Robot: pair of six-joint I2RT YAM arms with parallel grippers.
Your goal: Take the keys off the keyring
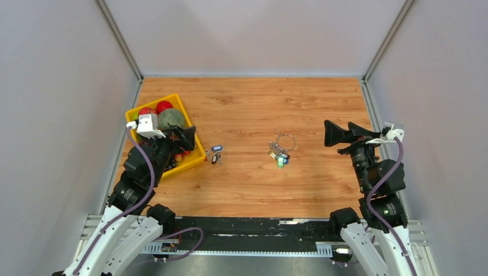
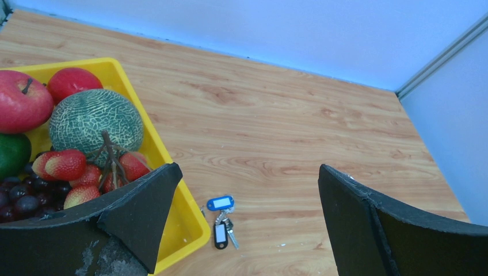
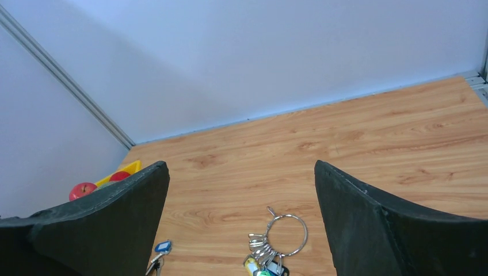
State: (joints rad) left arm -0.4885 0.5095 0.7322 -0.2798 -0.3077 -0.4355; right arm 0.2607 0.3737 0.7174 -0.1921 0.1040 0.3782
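The keyring (image 1: 285, 141) is a thin silver wire loop lying mid-table, with several small rings and keys with yellow, green and blue tags (image 1: 279, 156) bunched at its near side. It also shows in the right wrist view (image 3: 287, 234). Three keys lie loose near the basket, one with a blue tag, one with a black tag and one with a red tag; in the top view they sit left of centre (image 1: 216, 153). My left gripper (image 1: 185, 137) is open and empty above the basket's right edge. My right gripper (image 1: 340, 132) is open and empty, well right of the keyring.
A yellow fruit basket (image 1: 198, 155) with a melon, apples, strawberries and grapes stands at the left under my left arm; its corner (image 2: 193, 230) nearly touches the loose keys. Grey walls close in the table on three sides.
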